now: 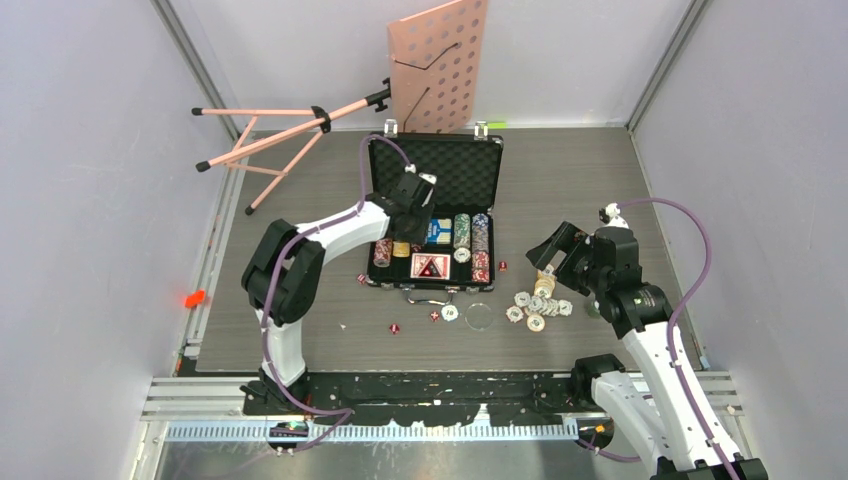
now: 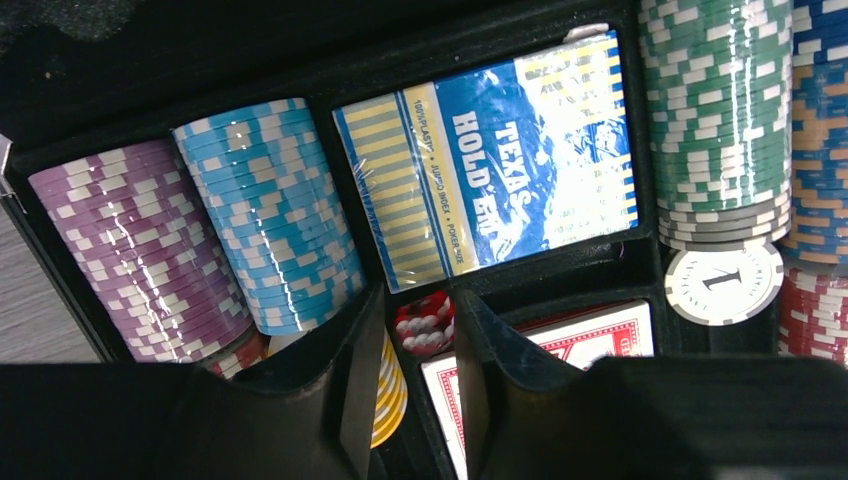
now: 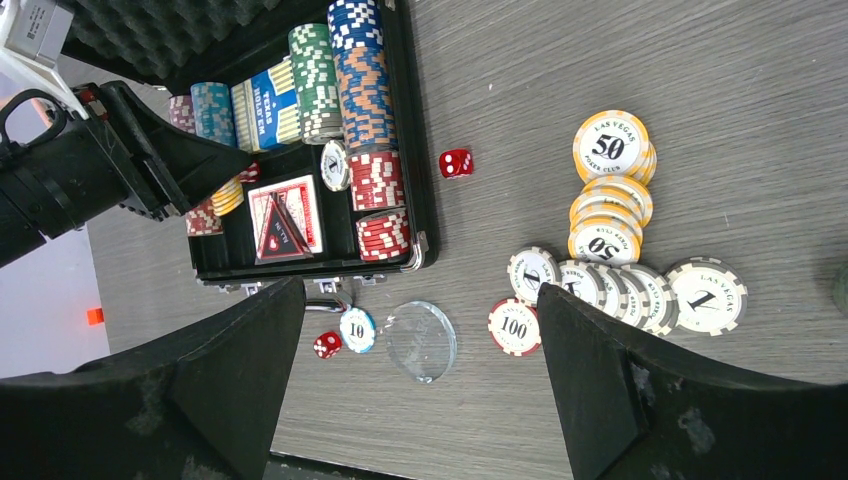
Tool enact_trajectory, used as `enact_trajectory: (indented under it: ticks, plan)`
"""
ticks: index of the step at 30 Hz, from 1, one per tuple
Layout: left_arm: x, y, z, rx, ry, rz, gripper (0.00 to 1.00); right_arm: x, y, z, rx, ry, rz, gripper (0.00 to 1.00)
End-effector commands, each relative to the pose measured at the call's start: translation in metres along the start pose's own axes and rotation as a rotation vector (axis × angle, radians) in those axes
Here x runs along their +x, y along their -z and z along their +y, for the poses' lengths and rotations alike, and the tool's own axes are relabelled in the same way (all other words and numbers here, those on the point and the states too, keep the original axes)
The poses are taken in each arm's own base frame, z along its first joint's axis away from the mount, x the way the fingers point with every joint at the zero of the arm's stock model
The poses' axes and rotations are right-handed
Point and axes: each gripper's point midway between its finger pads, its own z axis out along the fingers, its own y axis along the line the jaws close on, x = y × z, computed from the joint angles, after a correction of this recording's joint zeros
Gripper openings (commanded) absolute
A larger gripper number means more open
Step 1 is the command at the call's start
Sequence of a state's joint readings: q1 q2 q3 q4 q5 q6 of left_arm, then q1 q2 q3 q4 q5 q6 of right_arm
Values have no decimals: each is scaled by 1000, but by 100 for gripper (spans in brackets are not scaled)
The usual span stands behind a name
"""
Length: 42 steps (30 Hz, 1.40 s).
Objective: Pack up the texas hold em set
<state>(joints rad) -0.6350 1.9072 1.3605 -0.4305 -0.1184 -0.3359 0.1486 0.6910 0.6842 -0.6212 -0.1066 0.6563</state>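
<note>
Stray chips (image 3: pixel 610 215) flat on tabletop (image 3: pixel 700 60), right of open briefcase (image 1: pixel 450 170): stiff, slick, light; I'd pinch across rims, stacks likely topple. My right hand (image 3: pixel 420 290) spread wide above them. My left hand (image 2: pixel 420 300) narrowly parted at dice (image 2: pixel 425 322) inside briefcase; cannot tell if gripping.

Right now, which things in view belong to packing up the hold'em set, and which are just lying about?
Belongs: black case, racked chips, blue card deck, loose chips on the table, red dice.
Lying about: pink music stand, small orange object beside the table, clear disc (possibly the set's).
</note>
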Motion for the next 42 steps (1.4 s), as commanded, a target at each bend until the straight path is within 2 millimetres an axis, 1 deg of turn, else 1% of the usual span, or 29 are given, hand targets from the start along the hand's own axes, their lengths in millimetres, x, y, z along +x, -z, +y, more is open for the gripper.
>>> enact_trajectory:
  ticks: [1, 3, 4, 10, 13, 16, 18, 19, 20, 21, 22, 23, 24, 25, 26, 27, 28, 29, 30, 31, 32, 33, 34, 35, 36, 37, 38, 42]
  plan:
    - [-13, 18, 1, 13, -3, -43, 38, -8, 3, 6, -19, 9, -32, 92]
    - [-16, 19, -1, 22, 0, -52, 44, -7, 3, 5, -20, 9, -33, 92]
    - [-18, 20, -2, 23, -2, -56, 46, -8, 3, 5, -20, 8, -35, 92]
    - [-28, 32, -3, 33, -10, -81, 46, -9, 4, 6, -23, 8, -38, 92]
    - [-32, 47, -7, 65, 0, -106, 44, -8, 3, 5, -20, 4, -35, 92]
    - [-36, 65, -7, 81, 7, -143, 44, -4, -5, 4, -7, -13, -8, 91]
    - [-36, 77, -4, 75, 6, -158, 45, -2, -11, 3, 7, -19, 24, 87]
    - [-35, 83, -3, 73, 3, -161, 45, -2, -12, 6, -3, -7, 38, 80]
    - [-32, 88, 0, 68, -1, -155, 46, -1, -16, 6, 5, -1, 61, 77]
    - [-29, 93, 2, 63, -2, -156, 46, 0, -19, 6, 9, 13, 76, 72]
    - [-25, 97, 6, 53, -1, -156, 48, 2, -24, 5, 23, 20, 100, 69]
    - [-21, 101, 9, 45, 0, -161, 50, 2, -26, 4, 25, 41, 111, 64]
    - [-17, 105, 15, 31, 8, -168, 53, 6, -32, 4, 37, 56, 136, 63]
    - [-13, 110, 21, 15, 23, -177, 58, 9, -40, -1, 69, 75, 156, 62]
    - [-8, 113, 28, 1, 44, -184, 69, 11, -43, 2, 71, 98, 166, 62]
    - [-2, 117, 35, -4, 64, -190, 81, 15, -52, -4, 113, 120, 185, 61]
    - [0, 125, 40, 2, 85, -212, 93, 19, -56, 0, 113, 146, 196, 61]
    - [5, 130, 46, 5, 110, -222, 99, 23, -65, -6, 151, 166, 218, 61]
    - [9, 135, 49, 23, 132, -233, 100, 25, -70, -1, 150, 192, 225, 60]
    - [15, 138, 53, 38, 156, -238, 100, 30, -78, -7, 184, 204, 246, 58]
    - [20, 143, 56, 52, 180, -250, 99, 29, -84, -4, 192, 221, 238, 54]
    - [23, 147, 60, 59, 208, -269, 99, 34, -92, -9, 217, 229, 263, 53]
    - [33, 147, 63, 60, 230, -270, 99, 31, -97, -6, 223, 241, 251, 51]
    - [33, 153, 64, 69, 247, -295, 99, 36, -103, -9, 242, 253, 270, 51]
    - [39, 155, 67, 70, 260, -304, 98, 33, -107, -7, 245, 266, 257, 50]
    - [44, 158, 69, 66, 274, -317, 98, 38, -113, -8, 256, 281, 274, 50]
    - [52, 158, 71, 63, 284, -317, 98, 35, -116, -6, 260, 292, 262, 50]
    - [64, 170, 74, 78, 312, -359, 98, 47, -135, -5, 275, 324, 299, 48]
